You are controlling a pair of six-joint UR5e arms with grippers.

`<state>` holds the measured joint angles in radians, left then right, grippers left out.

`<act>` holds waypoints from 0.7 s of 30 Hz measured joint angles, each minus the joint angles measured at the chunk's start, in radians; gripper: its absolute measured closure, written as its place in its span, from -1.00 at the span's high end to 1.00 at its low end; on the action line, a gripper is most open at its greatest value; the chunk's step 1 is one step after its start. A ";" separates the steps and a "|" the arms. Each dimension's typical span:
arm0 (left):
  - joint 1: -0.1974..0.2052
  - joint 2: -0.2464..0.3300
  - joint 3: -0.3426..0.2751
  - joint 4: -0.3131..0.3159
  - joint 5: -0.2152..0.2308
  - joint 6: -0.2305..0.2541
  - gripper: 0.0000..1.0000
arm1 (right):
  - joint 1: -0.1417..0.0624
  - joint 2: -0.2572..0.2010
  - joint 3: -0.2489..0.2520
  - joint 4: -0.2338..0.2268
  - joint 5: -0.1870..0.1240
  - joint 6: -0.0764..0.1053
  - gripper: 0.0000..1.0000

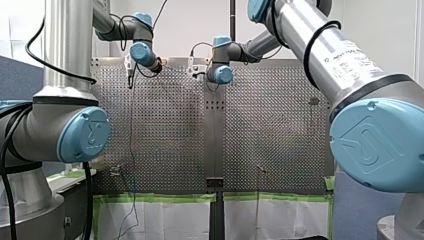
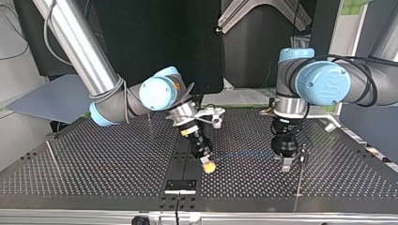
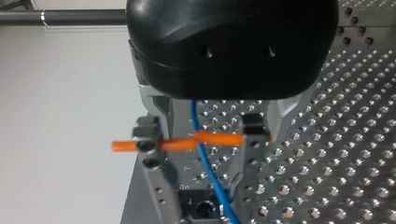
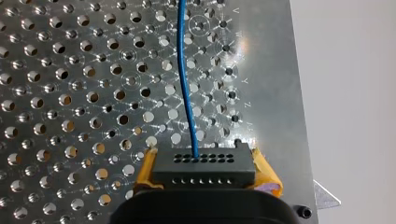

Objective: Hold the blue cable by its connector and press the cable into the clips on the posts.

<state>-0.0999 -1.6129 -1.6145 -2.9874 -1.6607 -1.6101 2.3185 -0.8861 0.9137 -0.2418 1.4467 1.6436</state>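
Right gripper [image 4: 205,164]: yellow pads [image 4: 145,171] clamped on both sides of the dark connector [image 4: 204,175], a block with rows of small holes in its face. The blue cable [image 4: 185,84] leaves that face and runs straight ahead of the gripper, low over the table [image 4: 70,98].

Left gripper [image 3: 201,140]: black body, metal fingers [image 3: 150,156] standing apart. The cable comes from under the body and passes through the gap between them. An orange rod [image 3: 218,138] crosses from prong to prong of a clip and sticks out past one. Whether the cable touches either finger, cannot tell.

Surface: bright metal plate with a close grid of holes and a plain strip along its edge beside the right gripper.

Top view: both grippers low over the plate, with the cable a faint line between them. A thin post [image 2: 299,180] stands just beside the left gripper.

Room: green tape [image 1: 160,198] along the table's edge, white sheets [image 1: 165,220] below it, and a dark panel [image 2: 155,37] behind the arms.
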 joint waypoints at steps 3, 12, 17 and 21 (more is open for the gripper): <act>0.002 0.000 0.002 0.007 -0.003 -0.005 1.00 | -0.002 0.000 0.000 0.001 0.000 0.000 -1.00; 0.000 -0.001 0.006 0.017 -0.006 -0.010 1.00 | -0.004 0.000 0.000 0.001 0.000 -0.003 -1.00; -0.001 -0.001 0.007 0.021 -0.010 -0.010 1.00 | -0.003 0.000 0.000 0.002 0.000 -0.003 -1.00; -0.001 -0.001 0.007 0.024 -0.015 -0.009 1.00 | -0.003 0.000 0.000 0.002 0.000 -0.003 -1.00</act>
<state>-0.1009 -1.6136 -1.6074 -2.9629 -1.6754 -1.6192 2.3151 -0.8861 0.9137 -0.2399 1.4467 1.6402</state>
